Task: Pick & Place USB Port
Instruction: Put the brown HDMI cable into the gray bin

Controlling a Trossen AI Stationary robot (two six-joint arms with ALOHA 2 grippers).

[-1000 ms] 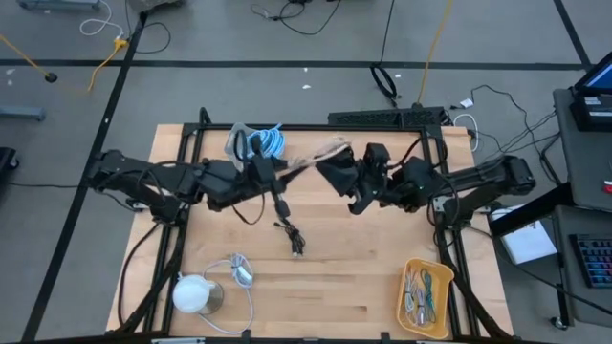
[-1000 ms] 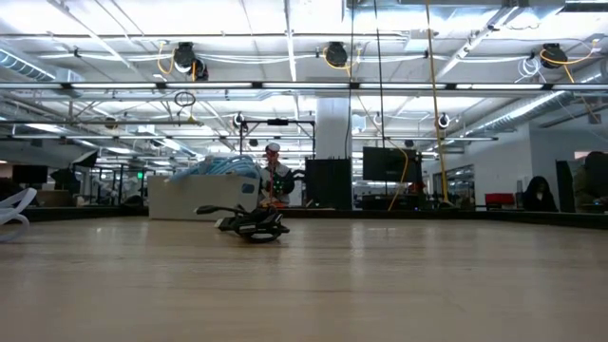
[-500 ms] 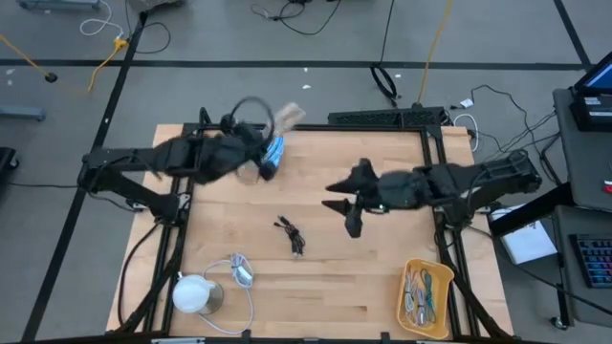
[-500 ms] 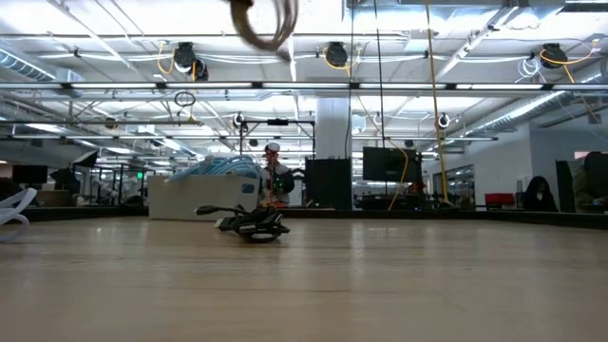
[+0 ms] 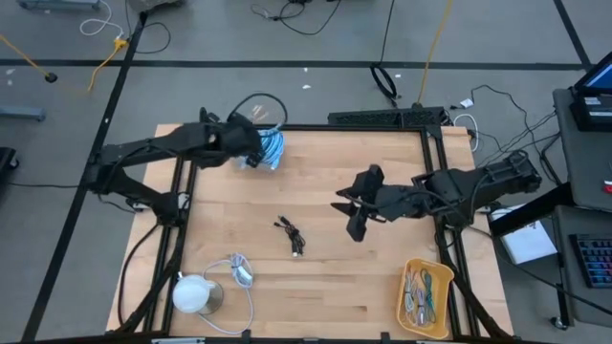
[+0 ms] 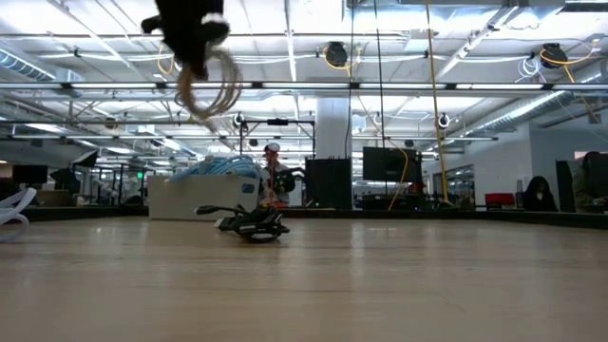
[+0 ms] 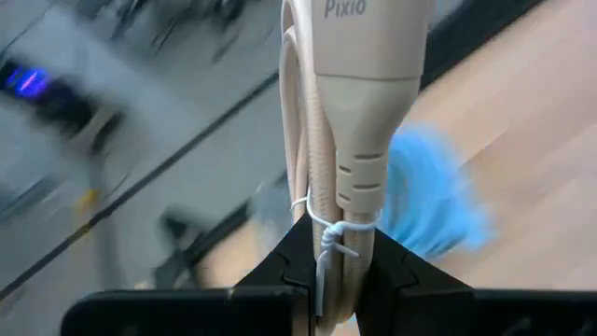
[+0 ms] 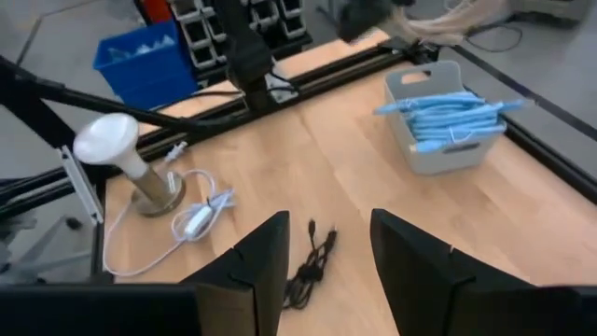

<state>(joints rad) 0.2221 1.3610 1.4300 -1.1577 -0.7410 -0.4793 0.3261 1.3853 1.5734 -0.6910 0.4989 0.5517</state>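
since a second ago both arms have left the middle of the table: the left claw [image 5: 251, 145] has swung out to the far left corner with the beige cable [image 7: 350, 168], and the right arm has backed away toward its own side.

nearest, along the front edge, stand a white lamp [image 5: 194, 293] with its loose cord at the left and a yellow tray [image 5: 426, 297] of small cables at the right. ahead of them a black cable [image 5: 290, 235] lies alone on bare wood, with open room all round it. the right claw [image 5: 352, 212] hangs just right of centre, its fingers parted around nothing, likely waiting out of the way.

farthest, the left claw is pinched tight on the tied bundle just behind the beige plug, so the coil hangs free beneath it, well above the table in the low view. it sits at the grey bin [image 8: 437, 121] of blue cables [image 5: 273, 147], close to the table's far rail; i would judge the cable is being carried to that bin. the dangling loop could snag the bin wall or the frame there, where room is tight.
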